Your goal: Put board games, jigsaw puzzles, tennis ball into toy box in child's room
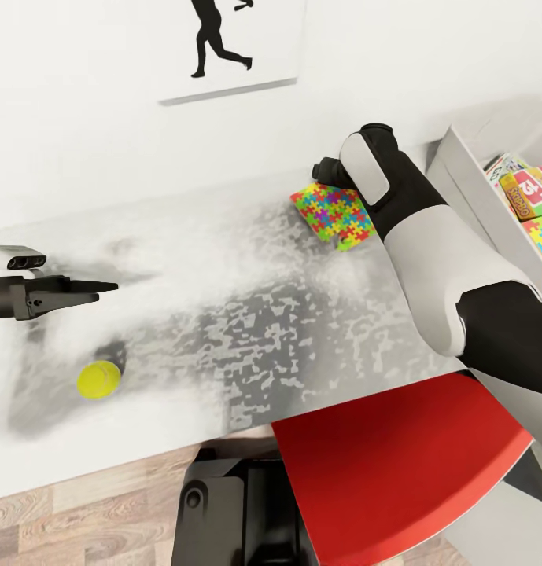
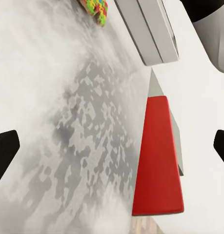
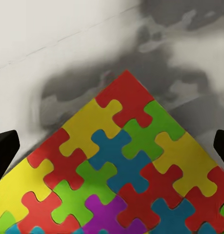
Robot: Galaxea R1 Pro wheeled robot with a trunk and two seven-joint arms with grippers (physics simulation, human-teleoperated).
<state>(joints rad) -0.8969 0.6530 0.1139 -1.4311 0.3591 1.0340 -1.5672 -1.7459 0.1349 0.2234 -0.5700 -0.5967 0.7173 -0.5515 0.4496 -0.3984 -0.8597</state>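
Right tool [image 3: 112,146] is poised directly over the jigsaw puzzle [image 1: 333,214], its two fingertips spread wide at opposite edges of the right wrist view with the coloured box top between them; nothing is held. The puzzle lies flat on the table [image 1: 223,267] near the back wall, one corner pointing toward the wall, just beside the toy box [image 1: 467,189], which already holds a board game [image 1: 526,192] and another puzzle-patterned box. The tool itself is hidden behind the right forearm in the head view, so its height above the lid cannot be judged there. Recommended practice: the box sits diagonally to the fingers, so the wrist should be turned until the fingers face two parallel sides, not corners, then lowered until the tips pass the lid edge before closing. A grip across corners is likely to slip or twist the box. Left tool [image 1: 97,288] hovers apart over the table, fingers wide in its wrist view, empty, near the tennis ball [image 1: 98,379], which remains to be collected.
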